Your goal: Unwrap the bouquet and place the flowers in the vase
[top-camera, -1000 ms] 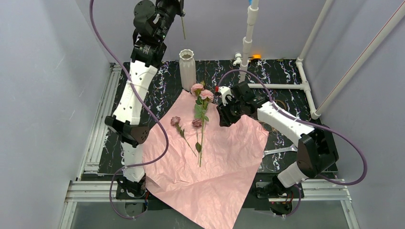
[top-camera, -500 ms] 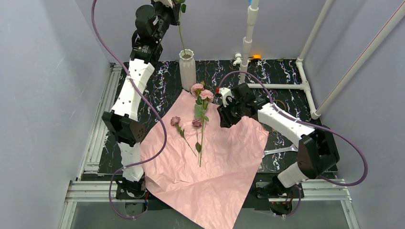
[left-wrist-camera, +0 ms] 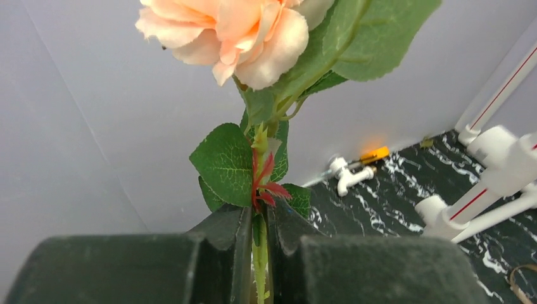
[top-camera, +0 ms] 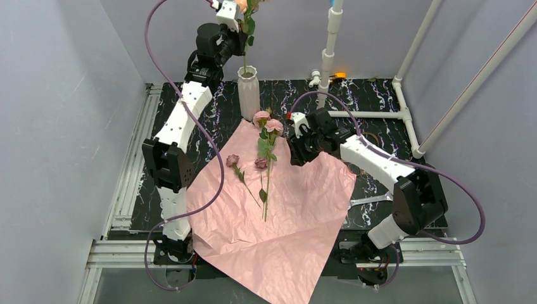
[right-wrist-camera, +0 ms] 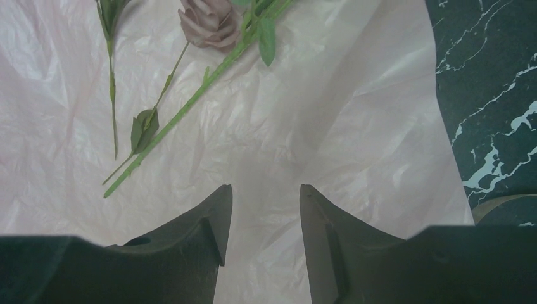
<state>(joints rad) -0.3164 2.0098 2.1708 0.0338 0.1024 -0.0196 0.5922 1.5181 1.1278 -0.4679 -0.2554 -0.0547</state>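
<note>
- The left fingers (left-wrist-camera: 237, 253) are clenched on the green stem of a peach-pink rose (left-wrist-camera: 221, 31). They hold it upright high above the tall, ribbed white vase (top-camera: 248, 88) at the back of the dark marbled table (top-camera: 373, 95).
- From above, the stem's lower end hangs down to the vase's scalloped mouth. I cannot tell whether the tip is already inside.
- The right fingers (right-wrist-camera: 215, 215) are parted and hold nothing. They hover over the crinkled pink wrapping paper (top-camera: 278, 215), which lies spread flat beneath the remaining long-stemmed roses (top-camera: 266, 158).
- Those roses lie loose on the paper, heads toward the vase. They include two pink blooms and two duller mauve ones, the left of which (top-camera: 232, 160) lies slightly apart.
- The stems look light and thin and probably a little springy, so a held rose may swing or twist in the grip.
- The blooms and leaves are soft and would crush easily, so the bare stem below the leaves is the safer place to pinch.
- The vase is slim with a narrow mouth, and a sideways nudge from a stem could likely tip it.
</note>
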